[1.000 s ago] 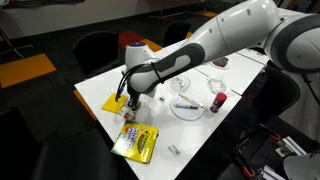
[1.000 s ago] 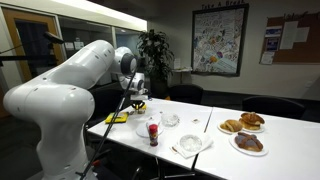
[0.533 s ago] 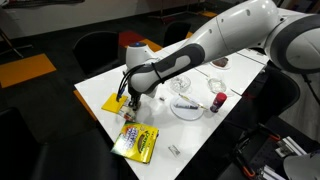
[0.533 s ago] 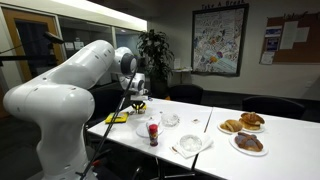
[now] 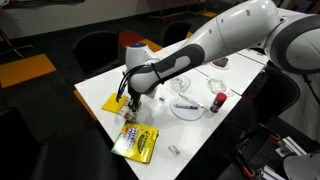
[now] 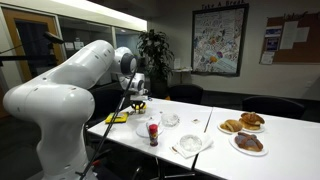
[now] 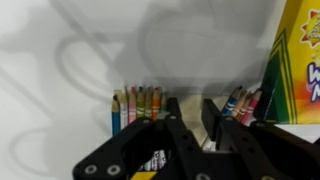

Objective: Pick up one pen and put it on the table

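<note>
Black pincer (image 7: 191, 106) is open a little, holding nothing, right over a row of coloured pencils (image 7: 137, 103) by a yellow crayon box (image 7: 298, 50) on the big white table (image 7: 60, 90)

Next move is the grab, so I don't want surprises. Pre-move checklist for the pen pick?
1. Pincer lined up on the pens: no, it sits at a gap in the row in the wrist view.
2. Only one pen between the fingers: no, none shows between them.
3. Pincer open or shut: open a little, a narrow gap shows.
4. Yellow box apart from the fingers: ok, it stands off to one side.
5. Bare table for the drop: ok, white surface shows beside the row.
6. Bowl away from the pincer: ok.
</note>
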